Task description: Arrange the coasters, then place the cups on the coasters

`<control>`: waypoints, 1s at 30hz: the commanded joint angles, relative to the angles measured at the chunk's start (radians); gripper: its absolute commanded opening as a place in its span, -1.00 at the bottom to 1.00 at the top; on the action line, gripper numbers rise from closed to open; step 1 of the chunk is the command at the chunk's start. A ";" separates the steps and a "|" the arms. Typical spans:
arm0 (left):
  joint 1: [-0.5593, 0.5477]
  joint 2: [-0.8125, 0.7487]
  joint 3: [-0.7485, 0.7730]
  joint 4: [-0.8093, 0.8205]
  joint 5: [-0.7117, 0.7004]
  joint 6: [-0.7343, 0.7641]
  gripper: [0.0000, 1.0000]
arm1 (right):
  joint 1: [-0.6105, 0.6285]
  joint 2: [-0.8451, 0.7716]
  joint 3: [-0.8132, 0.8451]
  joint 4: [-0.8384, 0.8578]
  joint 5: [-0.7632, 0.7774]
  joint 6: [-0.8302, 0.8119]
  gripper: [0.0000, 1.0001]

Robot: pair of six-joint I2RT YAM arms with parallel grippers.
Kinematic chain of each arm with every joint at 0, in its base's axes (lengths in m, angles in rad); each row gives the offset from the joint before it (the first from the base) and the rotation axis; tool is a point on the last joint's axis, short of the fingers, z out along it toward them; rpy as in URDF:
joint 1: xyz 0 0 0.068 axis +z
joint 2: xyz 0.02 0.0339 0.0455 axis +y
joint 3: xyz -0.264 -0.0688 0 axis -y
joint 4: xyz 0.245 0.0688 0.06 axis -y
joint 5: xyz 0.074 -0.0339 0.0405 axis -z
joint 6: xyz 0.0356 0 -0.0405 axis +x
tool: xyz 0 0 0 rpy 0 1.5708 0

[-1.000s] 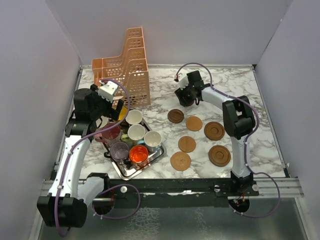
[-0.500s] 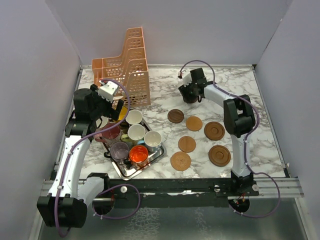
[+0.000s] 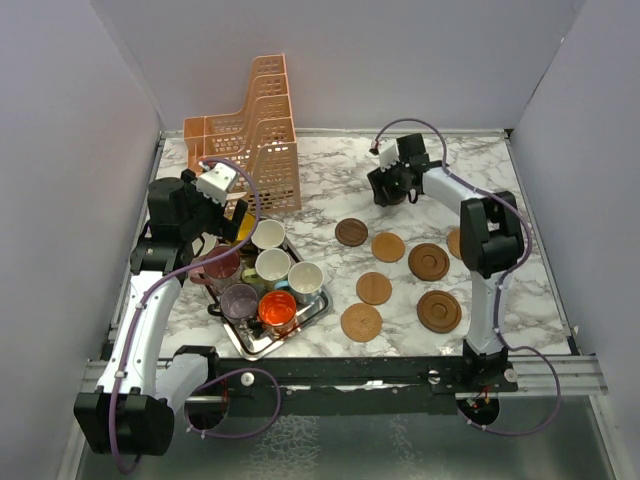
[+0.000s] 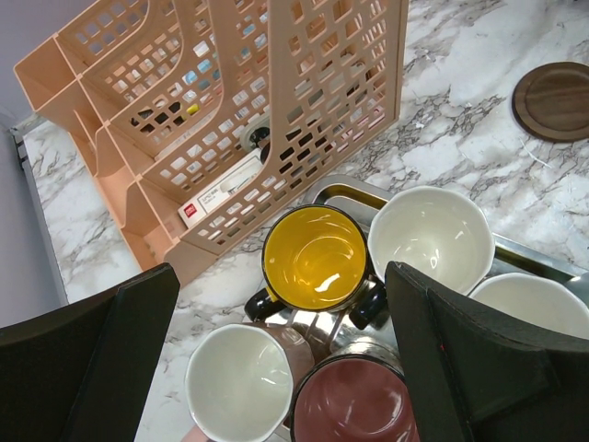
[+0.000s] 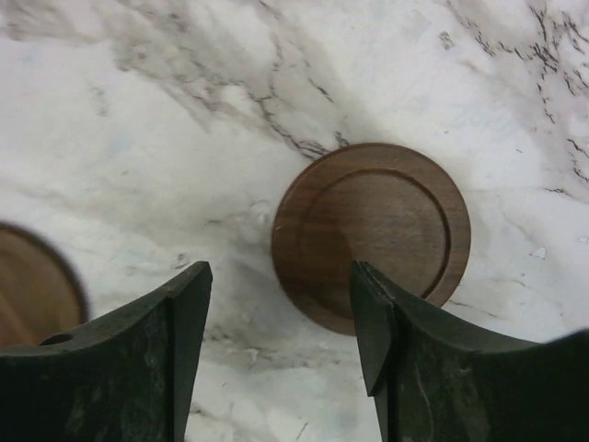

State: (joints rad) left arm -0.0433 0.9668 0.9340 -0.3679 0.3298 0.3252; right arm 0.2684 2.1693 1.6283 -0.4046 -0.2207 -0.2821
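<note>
At the right gripper (image 5: 281,276): stands partly spread, grips nothing, hangs low over the marble table (image 5: 138,138) on its far side. Just ahead, flat on the marble, a dark rimmed coaster (image 5: 377,230); nearer the arms, seven more coasters (image 3: 374,288), laid apart from one another. At the left gripper (image 4: 281,285): gapes wide, holds nothing, hovers above the yellow cup (image 4: 315,256). Around that, crowded on the silver tray (image 4: 340,189), the other cups (image 4: 431,238), just beside the orange rack (image 4: 230,110).
</note>
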 commanded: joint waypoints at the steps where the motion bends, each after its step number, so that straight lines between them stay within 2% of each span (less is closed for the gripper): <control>1: 0.000 -0.010 -0.013 0.020 0.028 0.005 0.98 | 0.015 -0.155 -0.060 0.006 -0.135 -0.001 0.29; 6: 0.000 -0.016 -0.019 0.020 0.027 0.007 0.98 | 0.048 -0.237 -0.156 -0.013 -0.190 -0.024 0.34; 15: 0.000 -0.021 -0.025 0.020 0.035 0.011 0.98 | 0.182 -0.323 -0.329 0.009 -0.131 -0.090 0.34; 22: 0.000 -0.025 -0.028 0.021 0.037 0.013 0.98 | 0.266 -0.298 -0.368 0.011 -0.067 -0.116 0.32; 30: 0.000 -0.027 -0.029 0.017 0.043 0.012 0.98 | 0.276 -0.221 -0.334 0.026 -0.009 -0.135 0.25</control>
State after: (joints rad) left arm -0.0433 0.9627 0.9081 -0.3683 0.3344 0.3290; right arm 0.5423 1.8946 1.2636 -0.3988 -0.2874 -0.3904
